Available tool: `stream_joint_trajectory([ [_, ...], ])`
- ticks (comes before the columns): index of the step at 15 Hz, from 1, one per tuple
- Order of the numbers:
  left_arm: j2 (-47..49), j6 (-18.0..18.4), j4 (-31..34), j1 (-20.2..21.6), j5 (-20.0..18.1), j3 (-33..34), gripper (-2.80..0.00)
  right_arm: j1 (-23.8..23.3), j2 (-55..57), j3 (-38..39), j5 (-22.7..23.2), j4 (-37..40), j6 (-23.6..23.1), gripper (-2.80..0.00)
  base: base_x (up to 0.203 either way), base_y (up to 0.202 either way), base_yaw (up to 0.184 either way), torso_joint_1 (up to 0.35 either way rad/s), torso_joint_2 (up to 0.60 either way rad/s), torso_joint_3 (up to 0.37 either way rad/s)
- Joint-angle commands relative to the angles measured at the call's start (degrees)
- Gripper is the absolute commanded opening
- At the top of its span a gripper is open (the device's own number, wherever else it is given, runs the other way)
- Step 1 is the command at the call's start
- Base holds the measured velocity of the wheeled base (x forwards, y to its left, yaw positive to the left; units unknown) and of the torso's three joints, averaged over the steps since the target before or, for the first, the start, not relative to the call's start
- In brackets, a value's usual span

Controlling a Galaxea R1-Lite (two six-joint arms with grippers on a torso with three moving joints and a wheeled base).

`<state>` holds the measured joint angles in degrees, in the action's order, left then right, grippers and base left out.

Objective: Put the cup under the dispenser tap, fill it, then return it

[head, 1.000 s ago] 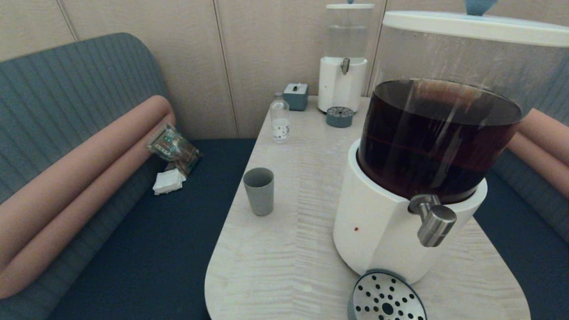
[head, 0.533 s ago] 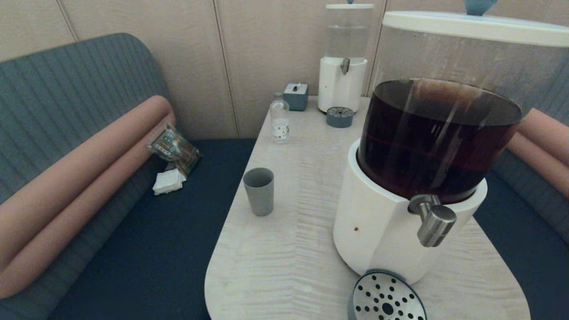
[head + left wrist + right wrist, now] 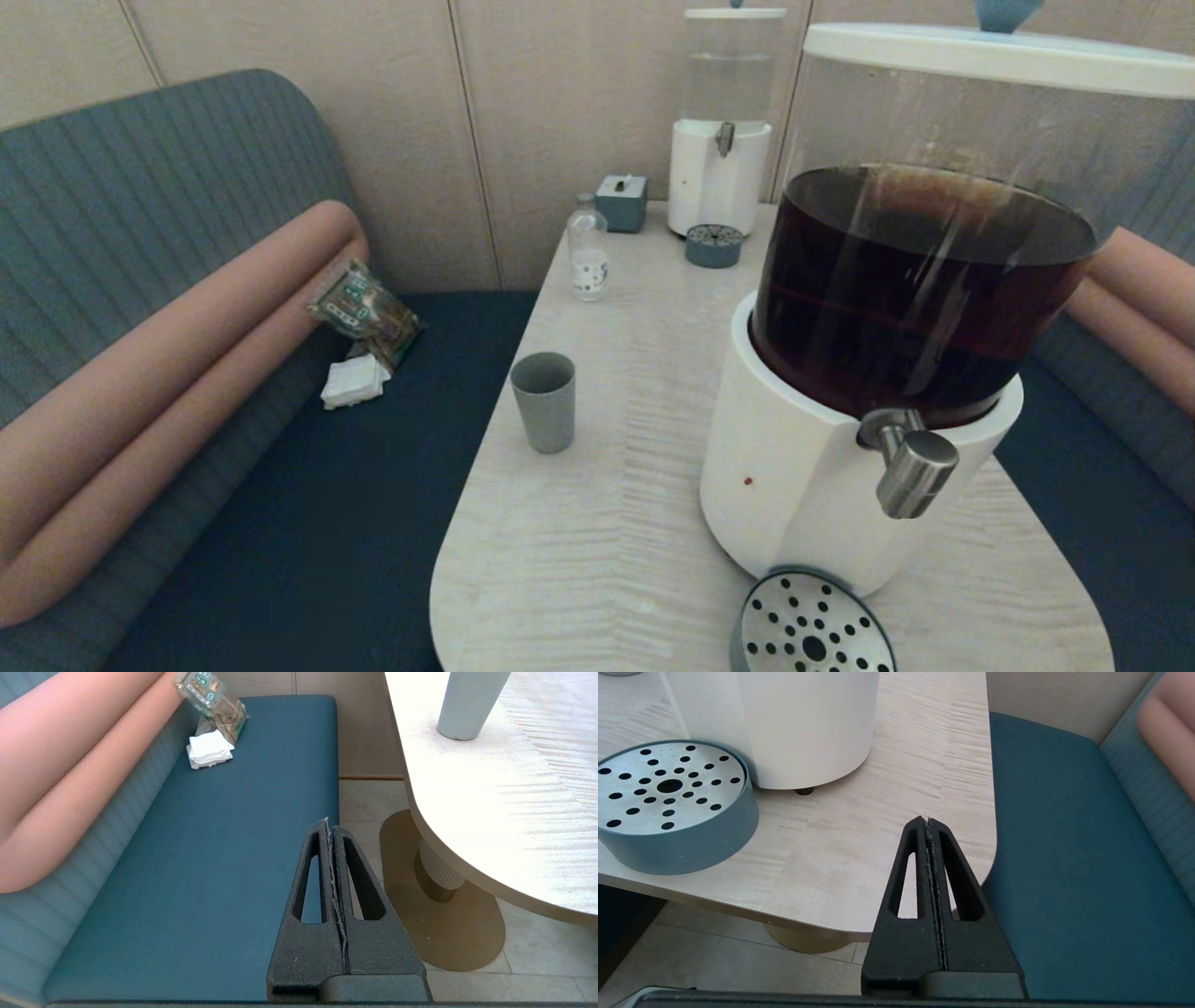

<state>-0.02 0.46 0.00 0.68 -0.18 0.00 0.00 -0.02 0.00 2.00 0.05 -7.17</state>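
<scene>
The grey-green cup (image 3: pixel 543 401) stands upright near the left edge of the pale wooden table (image 3: pixel 616 523); its lower part (image 3: pixel 467 704) also shows in the left wrist view. The steel dispenser tap (image 3: pixel 910 462) juts from the large white-based dispenser (image 3: pixel 803 476) of dark brown liquid, above a perforated drip tray (image 3: pixel 810 627) (image 3: pixel 668 784). Neither arm shows in the head view. My left gripper (image 3: pixel 329 823) is shut and empty, low beside the table over the blue bench. My right gripper (image 3: pixel 926 822) is shut and empty at the table's near right corner.
A clear plastic bottle (image 3: pixel 587 247), a small grey box (image 3: pixel 622 202) and a smaller dispenser of clear liquid (image 3: pixel 721 140) with its own drip tray (image 3: pixel 713 245) stand at the table's far end. A snack packet (image 3: pixel 364 310) and white napkins (image 3: pixel 355 383) lie on the left bench.
</scene>
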Motion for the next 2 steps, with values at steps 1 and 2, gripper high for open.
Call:
stream_joint_trajectory([
  [1,0.0,0.0,0.0,0.0,0.0,0.0,-2.8,0.0,-0.3,0.5,0.1,0.0,0.0,-2.8,0.0,0.0,0.0,0.0,0.0,0.0],
  [2,0.0,0.0,-0.1,0.0,0.0,0.0,-2.8,0.0,-0.3,0.5,0.2,0.0,0.0,-2.8,0.0,0.0,0.0,0.0,0.0,0.0],
])
